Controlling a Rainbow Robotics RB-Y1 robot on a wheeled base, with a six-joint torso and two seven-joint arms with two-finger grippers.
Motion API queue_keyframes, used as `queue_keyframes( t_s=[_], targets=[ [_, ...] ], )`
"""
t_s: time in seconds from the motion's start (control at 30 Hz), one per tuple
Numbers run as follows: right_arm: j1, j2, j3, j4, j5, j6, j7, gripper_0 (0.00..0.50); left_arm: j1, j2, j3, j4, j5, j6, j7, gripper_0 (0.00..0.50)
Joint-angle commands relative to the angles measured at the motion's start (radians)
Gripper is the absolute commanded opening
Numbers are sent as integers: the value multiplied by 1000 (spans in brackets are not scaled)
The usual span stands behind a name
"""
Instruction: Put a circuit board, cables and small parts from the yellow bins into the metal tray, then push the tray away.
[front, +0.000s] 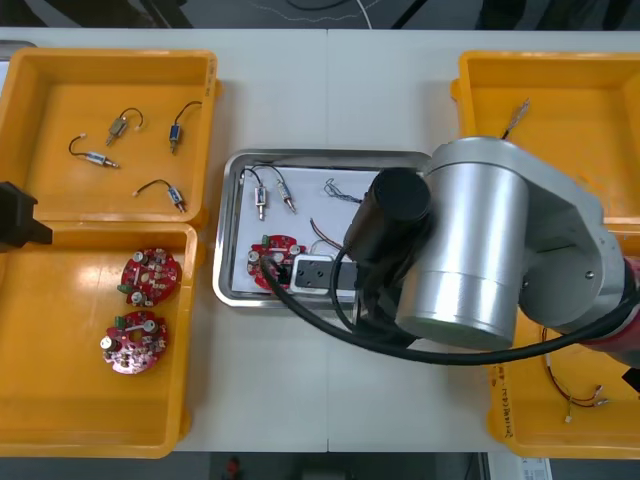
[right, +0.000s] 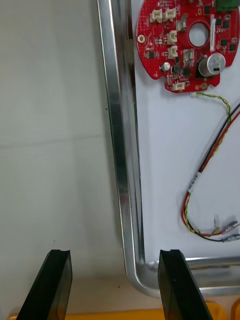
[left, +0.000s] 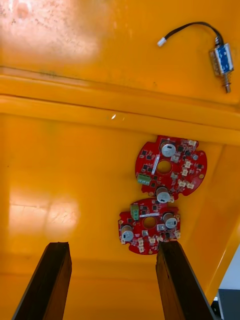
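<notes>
— Metal tray (front: 224, 230) sits mid-table, white inside, between the yellow bins. What's loaded?

— One red circuit board (front: 272, 256) at its near left corner, with a red and yellow cable (right: 216, 140) trailing away from just beside it. Two small metal parts (front: 262, 200) and a blue and white cable (front: 338, 190) lie towards the far side.

— And the right gripper (right: 114, 255)?

— It's low at the tray's near rim, by a corner, fingers spread wide. One is over the light table (front: 330, 95), the other over the rim, and they pinch nothing.

— Left gripper (left: 112, 247)?

— Out over the near left bin (front: 90, 430), fingers apart as well, with two spare boards (front: 150, 275) on the bin floor ahead of them.

— How's the surface?

— Pale, with a thin seam running from the far edge down to the tray. Dark floor shows beyond that edge.
</notes>
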Motion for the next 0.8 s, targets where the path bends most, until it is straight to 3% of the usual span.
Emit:
queue_keyframes(
  t_s=[0.03, 0.47, 0.8],
  targets=[
    [-37, 43, 81, 26, 58, -49, 33, 500, 38, 61, 39, -35, 9, 6, -93, 500],
    [-40, 95, 202, 154, 149, -147, 36, 500, 59, 60, 36, -45, 9, 6, -172, 500],
    [-40, 99, 274, 207, 250, -224, 30, 500, 59, 60, 34, -45, 9, 6, -175, 500]
  ],
)
